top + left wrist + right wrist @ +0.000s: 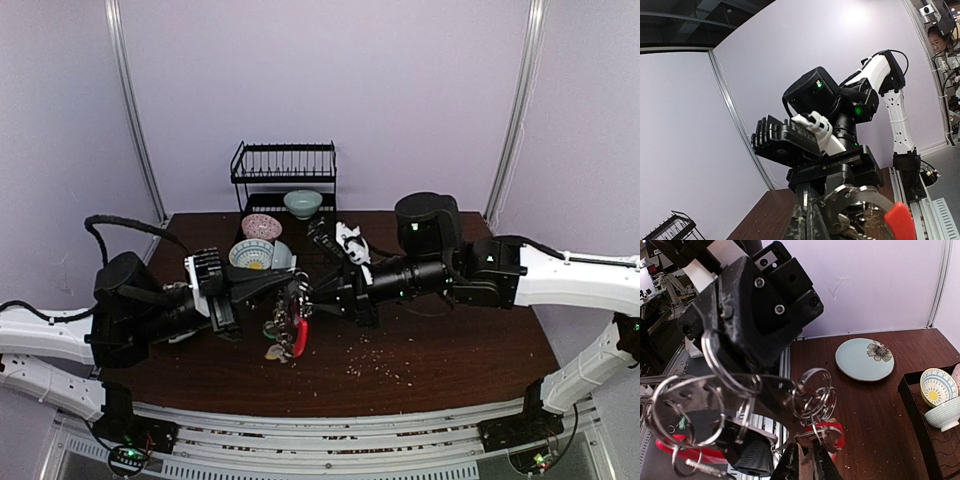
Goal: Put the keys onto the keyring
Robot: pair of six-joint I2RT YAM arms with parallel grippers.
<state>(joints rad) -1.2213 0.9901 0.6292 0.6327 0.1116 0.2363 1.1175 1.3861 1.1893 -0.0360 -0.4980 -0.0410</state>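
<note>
Both grippers meet above the middle of the table. My left gripper (pixel 290 288) (pixel 807 227) is shut on the keyring (pixel 860 195), pinching its thin metal ring. The red strap (pixel 301 335) (pixel 900 220) and a bunch of keys (pixel 283 345) dangle below it. In the right wrist view several linked rings (pixel 815 395) hang from the left gripper's black body (pixel 750 315). Under them hangs a silvery key with a red tag (pixel 829 434). My right gripper (pixel 312 292) (pixel 807 466) is just below that key, its jaws a narrow gap apart with the key's blade between them.
A black dish rack (pixel 285 175) stands at the back with bowls (pixel 303 203) in front of it. A pale plate with a flower (pixel 864 359) lies on the table. A dark tray (pixel 910 405) holds three bowls (pixel 937 387). Crumbs (pixel 375 365) dot the wood.
</note>
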